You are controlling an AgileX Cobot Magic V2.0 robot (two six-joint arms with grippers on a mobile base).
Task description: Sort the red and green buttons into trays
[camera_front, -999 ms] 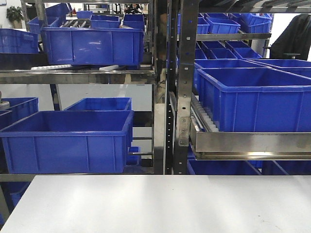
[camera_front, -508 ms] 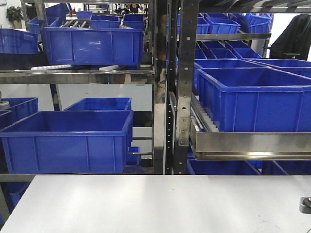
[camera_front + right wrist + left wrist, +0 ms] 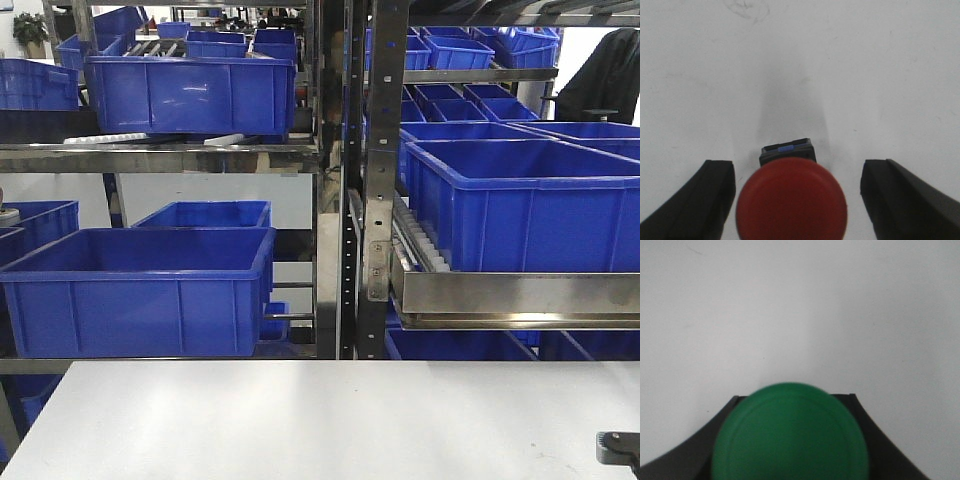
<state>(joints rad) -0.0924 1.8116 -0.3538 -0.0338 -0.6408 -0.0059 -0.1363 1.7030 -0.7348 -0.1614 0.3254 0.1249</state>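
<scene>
Blue plastic crates (image 3: 140, 290) are seen on metal shelving (image 3: 378, 180) in the front-facing view, behind a white table (image 3: 320, 420). A dark piece of hardware (image 3: 618, 447) is cut off at the lower right edge over the table; what it is cannot be told from this view.

In the left wrist view, the green button (image 3: 790, 440) is seen close to the lens, its round cap filling the lower centre. The left gripper (image 3: 795, 396) is drawn narrow around it: dark fingers (image 3: 690, 455) emerge from behind the cap on both sides, and the button is held between them. White table surface is shown beyond.

In the right wrist view, the red button (image 3: 791, 202) is seen resting on the table, its dark body with a blue mark on the far side of the cap. The right gripper (image 3: 797, 167) is spread wide; its fingers (image 3: 905, 200) stand clear of the cap, and bare table is seen on each side.
</scene>
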